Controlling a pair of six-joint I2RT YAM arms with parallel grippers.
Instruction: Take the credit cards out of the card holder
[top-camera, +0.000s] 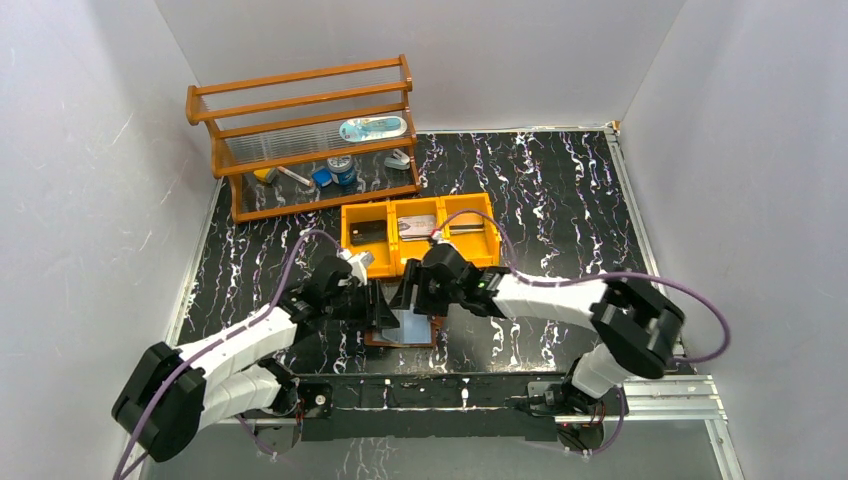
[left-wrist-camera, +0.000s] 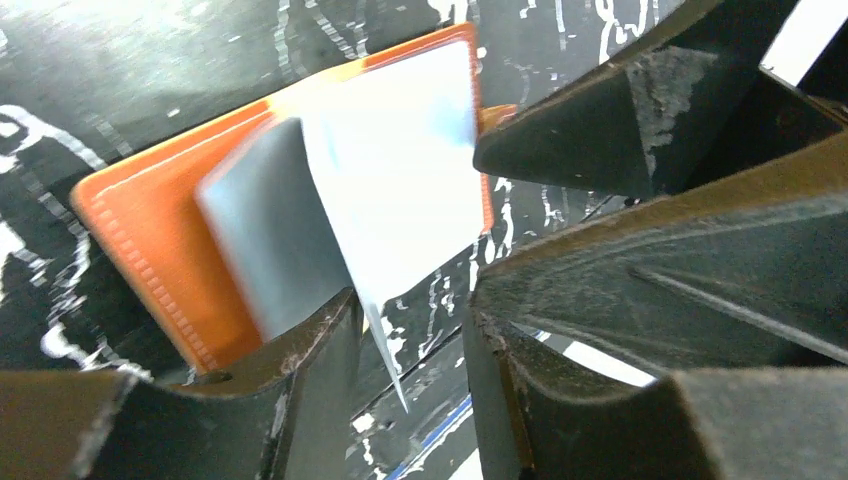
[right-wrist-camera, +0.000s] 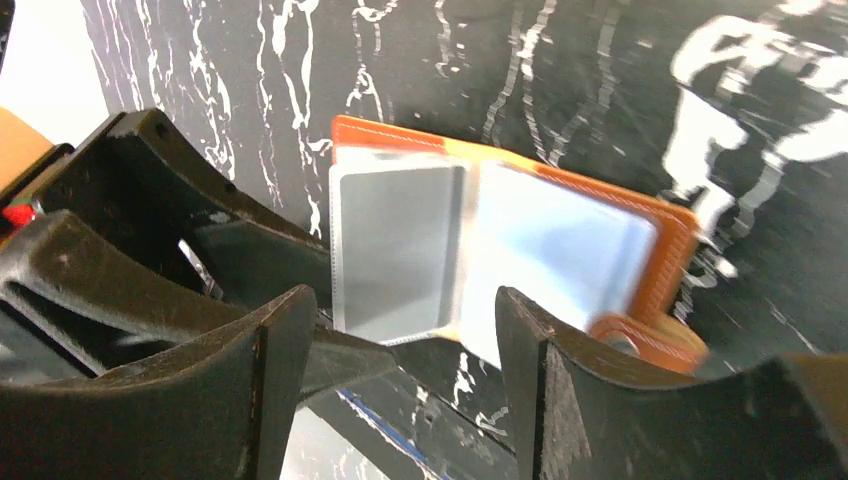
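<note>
Left fingers (left-wrist-camera: 300, 400): partly open, with a pale sleeve (left-wrist-camera: 400, 180) edge dipping into the gap, not pinched.
Right fingers (right-wrist-camera: 260, 400): wide apart, holding nothing.
Card holder (top-camera: 405, 330): open on the table (top-camera: 560, 190), largely hidden from above.
Credit cards: indistinguishable inside the blurred sleeves.

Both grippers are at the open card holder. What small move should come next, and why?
Probably close the left gripper on the raised pale sleeve: its lower corner hangs between the open jaws, ungripped. Holding it would steady the card holder while the open right gripper goes for the grey card.
</note>
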